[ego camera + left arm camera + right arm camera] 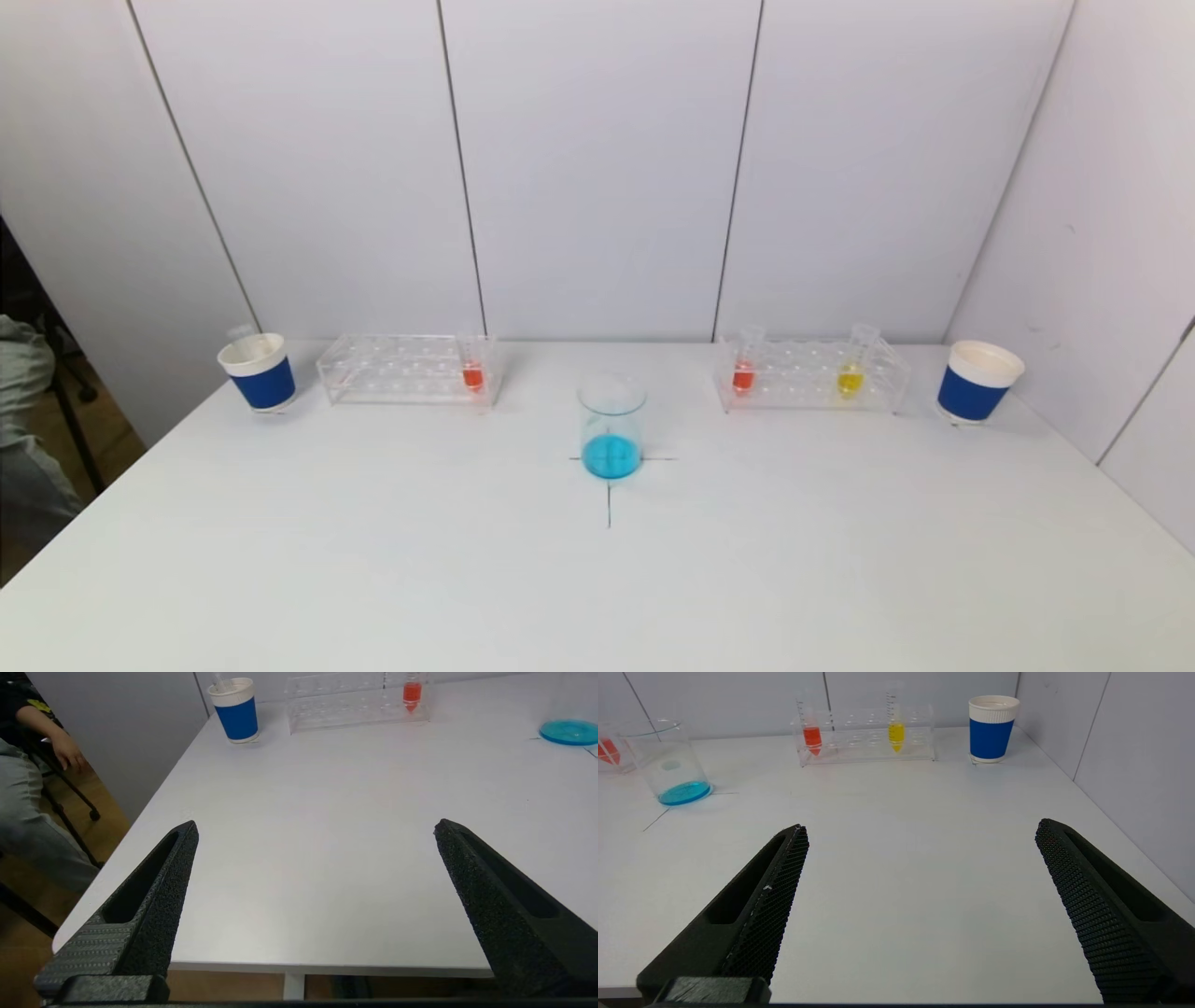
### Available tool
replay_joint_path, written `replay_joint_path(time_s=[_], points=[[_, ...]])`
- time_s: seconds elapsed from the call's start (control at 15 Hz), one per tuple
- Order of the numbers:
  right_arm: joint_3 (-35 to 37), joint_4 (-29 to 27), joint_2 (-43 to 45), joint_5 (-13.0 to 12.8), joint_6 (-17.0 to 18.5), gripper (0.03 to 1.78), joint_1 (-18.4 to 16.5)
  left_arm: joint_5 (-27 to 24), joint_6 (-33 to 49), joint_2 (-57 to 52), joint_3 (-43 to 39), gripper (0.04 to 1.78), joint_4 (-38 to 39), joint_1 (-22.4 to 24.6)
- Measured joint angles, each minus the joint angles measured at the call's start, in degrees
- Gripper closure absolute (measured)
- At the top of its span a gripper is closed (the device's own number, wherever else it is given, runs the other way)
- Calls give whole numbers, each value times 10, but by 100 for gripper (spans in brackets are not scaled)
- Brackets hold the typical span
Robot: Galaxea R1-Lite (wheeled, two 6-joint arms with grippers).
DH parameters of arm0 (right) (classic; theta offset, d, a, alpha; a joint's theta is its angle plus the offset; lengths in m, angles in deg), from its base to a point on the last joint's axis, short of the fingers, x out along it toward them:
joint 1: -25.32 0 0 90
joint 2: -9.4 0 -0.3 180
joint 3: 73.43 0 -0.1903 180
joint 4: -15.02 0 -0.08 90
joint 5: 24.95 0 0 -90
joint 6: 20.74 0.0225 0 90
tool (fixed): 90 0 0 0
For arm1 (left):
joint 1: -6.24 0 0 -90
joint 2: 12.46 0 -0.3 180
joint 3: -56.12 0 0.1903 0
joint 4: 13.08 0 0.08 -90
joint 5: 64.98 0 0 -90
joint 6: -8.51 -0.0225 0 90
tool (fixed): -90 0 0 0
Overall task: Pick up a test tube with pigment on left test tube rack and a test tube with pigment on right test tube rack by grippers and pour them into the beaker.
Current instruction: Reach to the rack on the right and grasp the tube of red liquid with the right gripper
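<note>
Both claws gape wide and empty over the worktop's near edge. Left claw is well short of the far-left rack's red tube; right claw is well short of the far-right rack's red tube and yellow tube. The beaker stands centre.

White table w/ grey panel walls behind & right; wood floor left.

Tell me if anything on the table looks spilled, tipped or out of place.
Nothing stands out. The beaker stands upright on its cross mark, tubes sit upright in the left rack and right rack, and the table shows no spills.
</note>
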Motion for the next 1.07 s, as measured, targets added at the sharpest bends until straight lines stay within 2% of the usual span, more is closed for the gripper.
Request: replay_joint_path(time_s=[0.33,1.07], points=[[0,0,0,0,0,4,0,-43,43,-31,-47,6,-5,-2],[0,0,0,0,0,4,0,-38,67,-32,-54,6,0,-3]])
